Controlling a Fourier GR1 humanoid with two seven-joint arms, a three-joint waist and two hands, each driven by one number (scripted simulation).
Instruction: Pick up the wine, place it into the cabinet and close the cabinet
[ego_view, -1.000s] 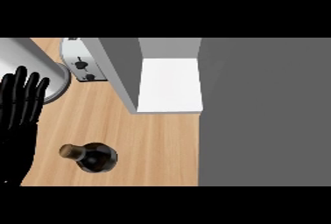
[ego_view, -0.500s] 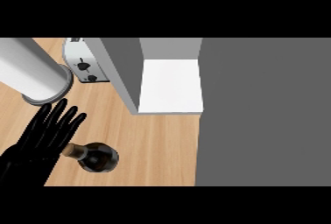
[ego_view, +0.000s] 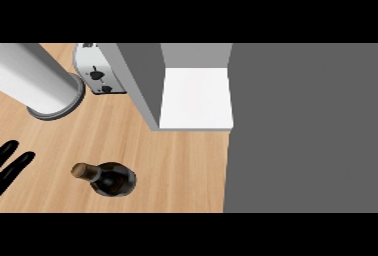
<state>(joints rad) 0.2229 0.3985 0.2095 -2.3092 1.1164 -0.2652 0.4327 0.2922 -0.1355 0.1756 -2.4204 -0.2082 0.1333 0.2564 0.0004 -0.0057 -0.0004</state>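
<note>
My left hand (ego_view: 21, 162), fingers straight and holding nothing, sits at the frame's left edge, apart from the wine (ego_view: 111, 178)

One wine bottle (ego_view: 111, 179); one toaster (ego_view: 97, 75); one cabinet (ego_view: 196, 97); one white cylinder (ego_view: 37, 82); one hand (ego_view: 22, 161).

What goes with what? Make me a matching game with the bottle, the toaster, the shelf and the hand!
Things:
1 wine bottle
2 toaster
3 cabinet shelf
4 left hand

Clues:
A white
B black, at the view's left edge
C silver with dark knobs
D brown top, on the wooden counter

Pairs: 1-D, 2-C, 3-A, 4-B.
</note>
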